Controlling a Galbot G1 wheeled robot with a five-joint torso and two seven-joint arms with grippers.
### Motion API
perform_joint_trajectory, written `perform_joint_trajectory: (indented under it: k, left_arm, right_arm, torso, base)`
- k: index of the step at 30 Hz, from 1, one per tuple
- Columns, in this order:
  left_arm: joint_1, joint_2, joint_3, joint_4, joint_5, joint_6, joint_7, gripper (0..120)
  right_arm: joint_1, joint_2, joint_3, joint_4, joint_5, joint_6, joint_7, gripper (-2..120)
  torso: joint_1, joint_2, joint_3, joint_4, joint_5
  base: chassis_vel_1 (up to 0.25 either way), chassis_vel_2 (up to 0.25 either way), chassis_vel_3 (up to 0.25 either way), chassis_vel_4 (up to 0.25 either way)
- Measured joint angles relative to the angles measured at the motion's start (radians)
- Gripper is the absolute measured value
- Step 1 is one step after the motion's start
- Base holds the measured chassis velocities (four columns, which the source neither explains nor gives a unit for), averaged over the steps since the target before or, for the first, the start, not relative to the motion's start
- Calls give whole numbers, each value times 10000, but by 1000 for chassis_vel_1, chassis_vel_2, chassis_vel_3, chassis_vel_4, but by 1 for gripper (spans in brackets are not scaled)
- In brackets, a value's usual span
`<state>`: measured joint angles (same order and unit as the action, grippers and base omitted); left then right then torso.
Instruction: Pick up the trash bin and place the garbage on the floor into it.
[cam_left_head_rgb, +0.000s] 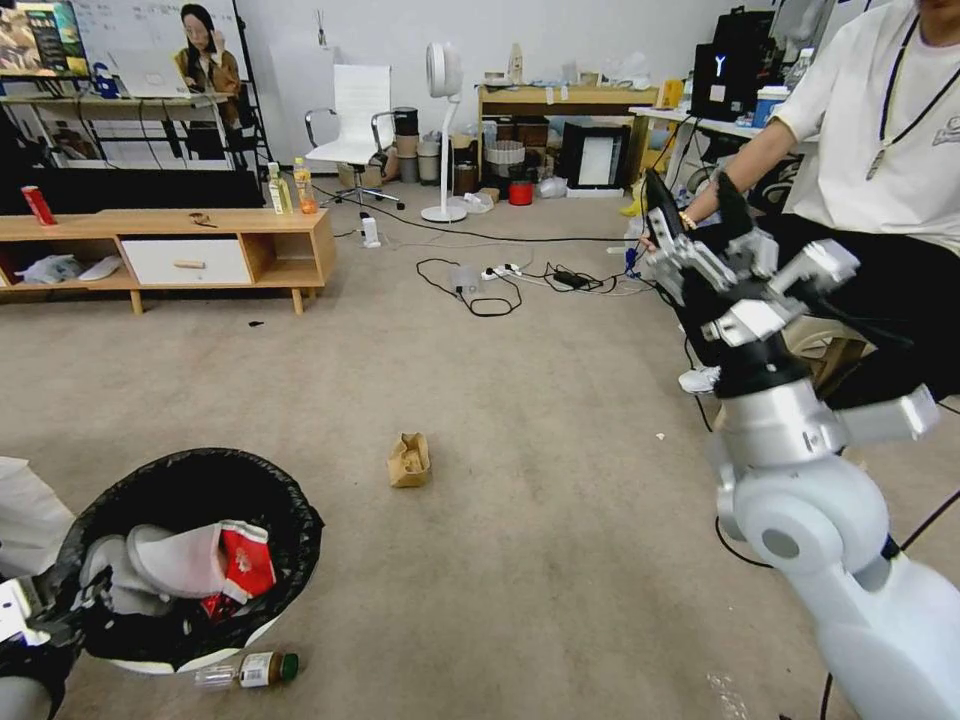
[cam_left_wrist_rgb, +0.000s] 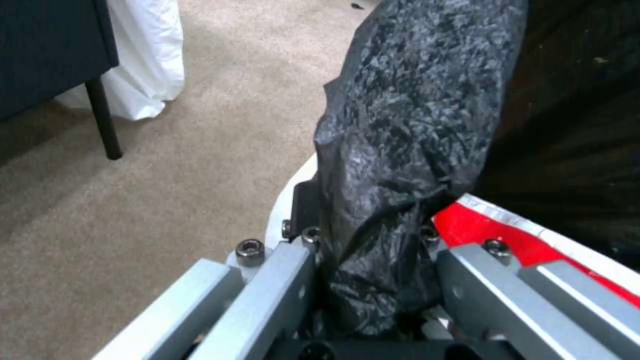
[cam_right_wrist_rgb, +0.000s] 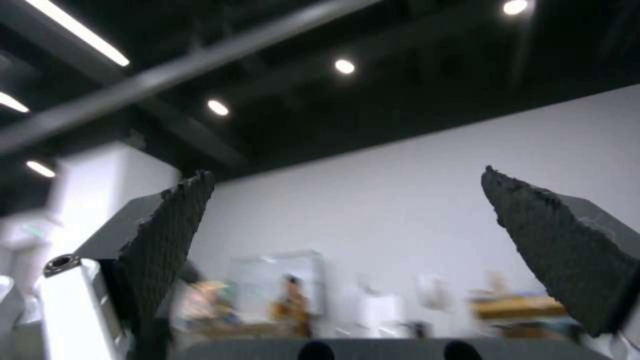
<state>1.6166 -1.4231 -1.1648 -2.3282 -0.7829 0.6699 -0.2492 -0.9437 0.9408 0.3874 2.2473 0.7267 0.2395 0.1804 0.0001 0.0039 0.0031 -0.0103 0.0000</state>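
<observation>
The trash bin (cam_left_head_rgb: 285, 520), white with a black bag liner, is at the lower left of the head view and holds white tissues and a red-white carton (cam_left_head_rgb: 245, 565). My left gripper (cam_left_head_rgb: 40, 612) is shut on its near rim; in the left wrist view the left gripper (cam_left_wrist_rgb: 373, 280) clamps the black bag (cam_left_wrist_rgb: 413, 125) over the white rim. On the floor (cam_left_head_rgb: 560, 480) lie a tan paper bag (cam_left_head_rgb: 410, 460) ahead of the bin and a green-capped bottle (cam_left_head_rgb: 248, 670) right beside its base. My right gripper (cam_left_head_rgb: 697, 205) is raised at the right, open and holding nothing, its right gripper (cam_right_wrist_rgb: 345, 174) fingers pointing toward the ceiling.
A low wooden bench (cam_left_head_rgb: 170, 250) stands at the back left. Cables and a power strip (cam_left_head_rgb: 490, 285) lie on the carpet further ahead. A seated person (cam_left_head_rgb: 880, 200) is close behind my right arm. White cloth (cam_left_head_rgb: 25, 515) hangs at the left edge.
</observation>
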Motion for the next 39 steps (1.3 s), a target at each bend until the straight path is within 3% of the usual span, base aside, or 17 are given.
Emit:
perform_joint_trajectory:
  k: [1,3,9,17,25,39]
  left_arm:
    - [14,-24,12,-26,24,0,0,5]
    - [52,-60,55,-80,61,0,2,5]
    - [128,-119,96,-160,108,-14,20,5]
    - [246,-186,153,-287,322,-58,161,5]
    - [254,-234,222,-346,402,-65,208,5]
    - [161,-164,71,-384,166,33,195,5]
  right_arm:
    - [-580,17,262,191,-550,-263,375,100]
    - [-1681,14,540,358,-1440,-414,820,100]
    - [-3636,258,882,421,-2853,-317,1136,100]
    - [-4987,872,954,227,-5105,-391,1848,100]
    - [-5472,1179,763,-115,-5822,-328,2194,100]
    - [-5313,1158,623,-377,-5778,-145,2167,100]
  torso:
    - [0,-1,0,-10,1]
    - [-1,0,0,-7,1]
    - [0,0,0,-6,1]
    - [0,0,0,-4,0]
    - [-1,0,1,-5,1]
    - [0,0,1,-5,0]
  base:
    - [0,0,0,0]
    - [0,0,0,0]
    - [0,0,0,0]
    - [0,0,0,0]
    - [0,0,0,0]
    - [0,0,0,0]
